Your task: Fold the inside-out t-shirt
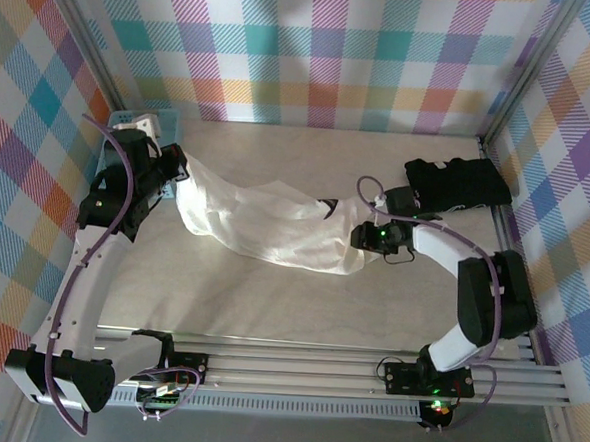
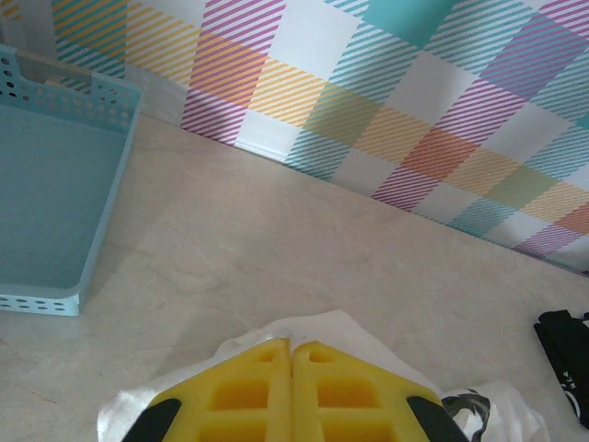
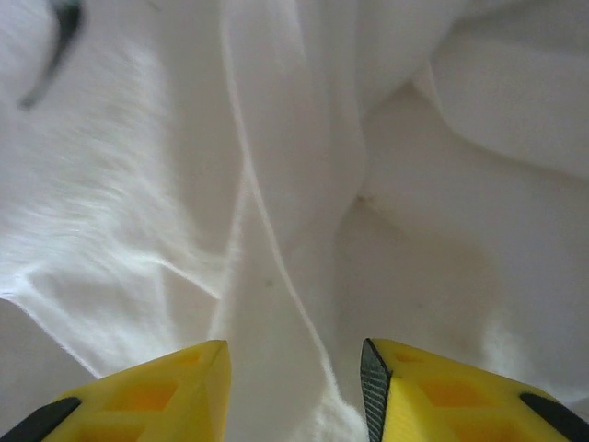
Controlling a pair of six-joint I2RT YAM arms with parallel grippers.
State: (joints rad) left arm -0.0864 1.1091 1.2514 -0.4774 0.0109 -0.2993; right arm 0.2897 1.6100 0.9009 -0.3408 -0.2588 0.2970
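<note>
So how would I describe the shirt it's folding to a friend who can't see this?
Start from the pale marbled tabletop boxed in by pastel checked walls. Sprawled across its middle lies a wrinkled white cotton t-shirt. It is the largest, palest cloth there: the smaller black garment sits far right, the light blue perforated plastic basket far left.

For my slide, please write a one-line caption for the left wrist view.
Shut yellow fingers hold the white t-shirt above the table, empty blue basket nearby.
</note>
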